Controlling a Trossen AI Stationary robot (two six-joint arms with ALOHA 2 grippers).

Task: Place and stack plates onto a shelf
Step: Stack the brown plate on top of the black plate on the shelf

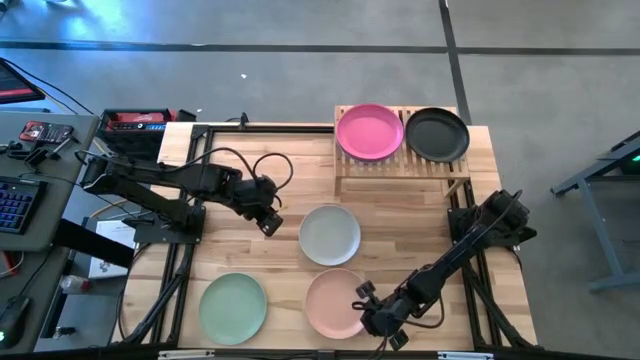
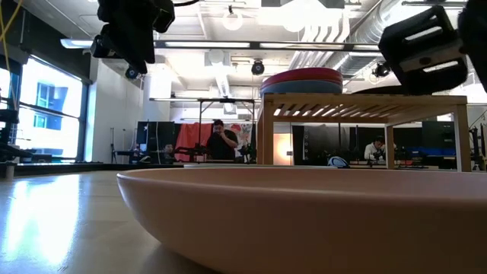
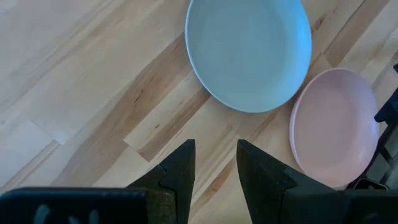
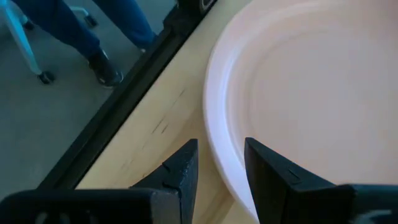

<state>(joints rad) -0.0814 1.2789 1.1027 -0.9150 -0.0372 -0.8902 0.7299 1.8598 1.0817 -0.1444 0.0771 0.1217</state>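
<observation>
Surface (image 1: 250,215): pale plank top, its near edge cut off in the high view.
Shelf (image 1: 400,165): low slatted rack at the far right of the surface, long side running left to right; much of its top is hidden under plates.
Magenta plate (image 1: 369,130): flat on the shelf's left half; the low view shows a blue plate (image 2: 293,85) under it, and anything lower in the stack can't be made out.
Black plate (image 1: 437,133): flat on the shelf's right half, just beside the magenta one; whether more lie beneath I cannot tell.
Off-white plate (image 1: 329,234): on the surface near the middle, face up.
Peach-pink plate (image 1: 335,302): just in front of the off-white one; its rim fills the low view.
Mint green plate (image 1: 232,307): front left, well apart from the others.
Left tool (image 1: 270,222): above bare wood just left of the off-white plate, fingers parted a narrow gap, holding nothing.
Right tool (image 1: 372,312): at the peach-pink plate's right rim, fingers narrowly apart, empty.
</observation>
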